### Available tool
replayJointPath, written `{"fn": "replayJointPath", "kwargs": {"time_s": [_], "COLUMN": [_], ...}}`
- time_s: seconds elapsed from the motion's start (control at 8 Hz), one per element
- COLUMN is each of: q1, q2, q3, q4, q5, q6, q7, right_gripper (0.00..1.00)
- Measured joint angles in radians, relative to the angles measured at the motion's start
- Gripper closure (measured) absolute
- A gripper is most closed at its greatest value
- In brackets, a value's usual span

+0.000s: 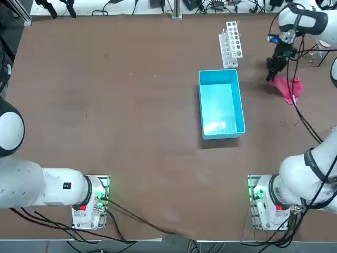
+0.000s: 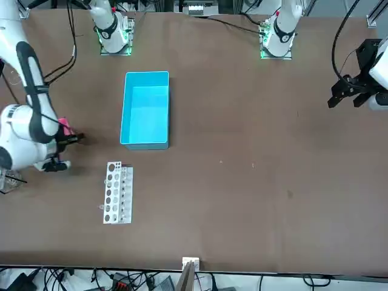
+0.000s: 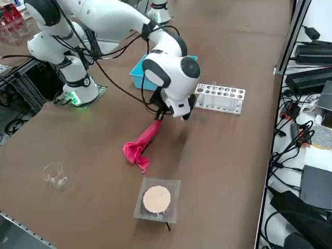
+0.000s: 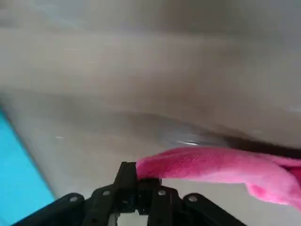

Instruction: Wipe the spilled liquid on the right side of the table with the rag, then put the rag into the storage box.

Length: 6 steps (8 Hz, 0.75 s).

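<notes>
The right end effector (image 3: 158,115) is held low over the tabletop (image 3: 223,150), pinching one end of the rag (image 3: 139,147), whose remainder trails from it onto the surface. The storage box (image 1: 221,103) is set nearby, the white test-tube rack (image 1: 230,43) beyond.

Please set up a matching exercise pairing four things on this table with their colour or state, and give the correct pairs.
Things:
1. rag
2. storage box
3. test-tube rack
4. right gripper

Descriptions:
A. light blue, nothing inside
B. white, lying beyond the box's far end
C. pink-red, one end lifted, the other trailing on the table
D. shut on a corner of cloth, to the right of the box

Pairs: 1-C, 2-A, 3-B, 4-D
</notes>
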Motion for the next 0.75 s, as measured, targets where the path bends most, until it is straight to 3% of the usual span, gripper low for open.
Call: {"fn": "replayJointPath", "kwargs": {"time_s": [0.25,0.38,0.75], "q1": [0.003,0.004,0.009], "q2": [-0.007,-0.008,-0.009], "q3": [0.093,0.122,0.171], "q4": [-0.033,-0.038,-0.041], "q5": [0.017,0.041,0.123], "q6": [0.022,0.033,0.045], "q7": [0.100,0.131,0.173], "right_gripper": [0.98,0.98,0.98]}}
